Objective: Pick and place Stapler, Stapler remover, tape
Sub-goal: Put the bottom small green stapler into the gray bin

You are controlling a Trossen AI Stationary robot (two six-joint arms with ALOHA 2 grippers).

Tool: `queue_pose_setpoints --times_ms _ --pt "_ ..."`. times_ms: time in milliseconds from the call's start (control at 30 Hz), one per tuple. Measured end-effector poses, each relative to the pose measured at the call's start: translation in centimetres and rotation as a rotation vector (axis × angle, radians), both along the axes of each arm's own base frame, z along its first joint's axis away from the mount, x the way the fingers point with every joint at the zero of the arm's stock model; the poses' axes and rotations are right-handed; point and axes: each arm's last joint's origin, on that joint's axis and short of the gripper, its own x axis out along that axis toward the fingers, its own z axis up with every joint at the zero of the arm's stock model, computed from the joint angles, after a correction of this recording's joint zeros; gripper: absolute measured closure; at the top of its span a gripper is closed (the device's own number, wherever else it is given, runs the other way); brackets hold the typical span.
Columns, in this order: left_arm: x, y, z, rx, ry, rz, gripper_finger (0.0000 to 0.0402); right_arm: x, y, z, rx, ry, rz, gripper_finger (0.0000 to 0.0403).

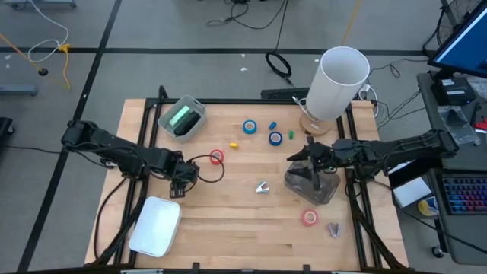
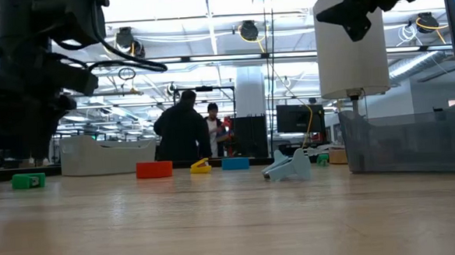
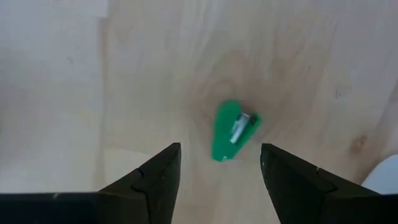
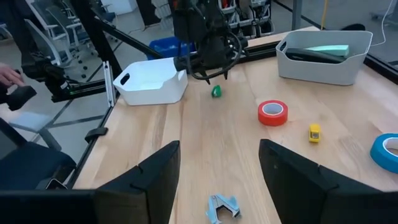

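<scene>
My left gripper [image 3: 221,149] is open and hovers above a small green piece with a metal strip [image 3: 235,130] that lies flat on the wood; its fingers stand on either side without touching it. In the high view it is at the table's left middle [image 1: 183,183]. My right gripper [image 4: 219,149] is open above a clear bin [image 1: 312,186]. One red tape roll [image 1: 217,157] lies next to the left gripper, another [image 1: 309,218] near the front right. Two blue rolls [image 1: 249,126] [image 1: 275,138] lie farther back. A pale blue staple remover [image 1: 262,187] rests mid-table.
A grey bin holding a green stapler [image 1: 183,118] stands at the far left and a white tray [image 1: 156,224] at the near left. A tall white cylinder [image 1: 338,80] rises at the far right. A yellow bit [image 1: 233,144] and a small blue item [image 1: 335,228] lie loose. People stand beyond the table [image 2: 185,130].
</scene>
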Motion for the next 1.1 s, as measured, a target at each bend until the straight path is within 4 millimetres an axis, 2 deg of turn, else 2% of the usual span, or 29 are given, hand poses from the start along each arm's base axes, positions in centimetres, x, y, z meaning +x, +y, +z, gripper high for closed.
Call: queue_pose_setpoints --times_ms 200,367,500,933,1100 --pt "0.3 -0.1 -0.1 -0.027 -0.035 0.016 0.0176 -0.2 0.0 0.1 -0.004 -0.003 -0.001 0.0193" --pt "0.8 -0.7 0.0 -0.033 -0.098 -0.073 0.0176 -0.3 0.0 -0.1 0.002 0.015 -0.003 0.0193" --pt "0.8 -1.1 -0.5 -0.005 -0.065 -0.126 0.0176 -0.3 0.0 -0.1 0.004 0.016 -0.004 0.0193" --pt "1.6 -1.3 -3.0 0.017 0.076 -0.142 0.0176 -0.3 0.0 -0.1 0.005 0.015 -0.004 0.0193" --pt "2.4 -1.5 -3.2 0.004 0.012 -0.171 0.0176 -0.3 0.0 0.0 0.005 0.015 -0.004 0.0193"
